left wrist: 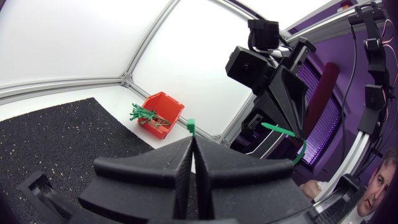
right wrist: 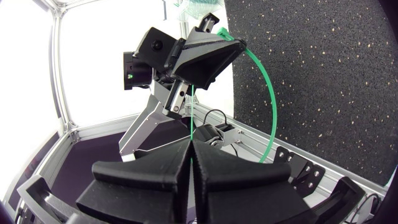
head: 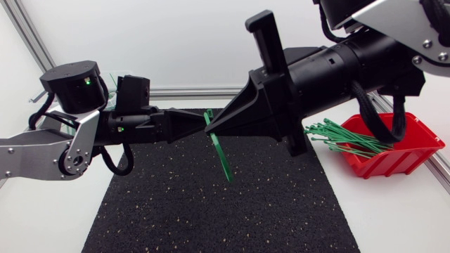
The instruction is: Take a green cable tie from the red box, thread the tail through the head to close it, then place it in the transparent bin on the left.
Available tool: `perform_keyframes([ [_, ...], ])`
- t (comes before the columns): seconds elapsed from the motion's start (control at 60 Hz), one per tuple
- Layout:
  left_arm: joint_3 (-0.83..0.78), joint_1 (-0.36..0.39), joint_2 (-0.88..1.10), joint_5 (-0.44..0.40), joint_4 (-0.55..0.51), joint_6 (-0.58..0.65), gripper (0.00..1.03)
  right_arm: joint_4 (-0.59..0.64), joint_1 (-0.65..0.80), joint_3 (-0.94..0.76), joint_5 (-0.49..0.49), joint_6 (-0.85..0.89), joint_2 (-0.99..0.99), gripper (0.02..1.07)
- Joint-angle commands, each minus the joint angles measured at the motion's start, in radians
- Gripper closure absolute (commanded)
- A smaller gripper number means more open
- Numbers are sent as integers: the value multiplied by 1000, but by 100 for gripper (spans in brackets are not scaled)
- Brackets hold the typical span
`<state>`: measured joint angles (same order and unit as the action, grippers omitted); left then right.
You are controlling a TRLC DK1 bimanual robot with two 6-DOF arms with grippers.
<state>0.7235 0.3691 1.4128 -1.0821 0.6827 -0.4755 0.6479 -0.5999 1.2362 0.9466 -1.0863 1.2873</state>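
Above the black mat (head: 211,211) my two grippers meet tip to tip, both gripping one green cable tie (head: 223,158). My left gripper (head: 201,121) is shut on the tie near its head, which pokes out past the fingertips (left wrist: 191,126). My right gripper (head: 215,128) is shut on the thin strap (right wrist: 193,118). The rest of the tie bows out in a long arc (right wrist: 271,93) and hangs toward the mat. The red box (head: 397,151) stands at the right with several green ties (head: 344,137) spilling over its rim. The transparent bin (right wrist: 194,9) lies behind my left arm, mostly hidden.
The mat covers the table's middle under both grippers. White table surface surrounds it, with a metal frame rail (head: 176,91) along the back edge.
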Motion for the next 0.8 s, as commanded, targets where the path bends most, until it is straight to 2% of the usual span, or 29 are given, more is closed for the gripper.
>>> perform_keyframes([
  [0.0,-19,2,-20,7,20,-32,100,-19,5,14,18,-86,-13,101],
  [0.083,-21,-2,-23,7,32,-46,100,-62,5,6,26,-161,-23,101],
  [0.433,-33,-4,-26,11,48,-55,100,-139,5,-32,9,-287,-26,101],
  [0.783,-93,8,-87,31,90,-80,100,-137,14,-101,-17,-293,-62,101],
])
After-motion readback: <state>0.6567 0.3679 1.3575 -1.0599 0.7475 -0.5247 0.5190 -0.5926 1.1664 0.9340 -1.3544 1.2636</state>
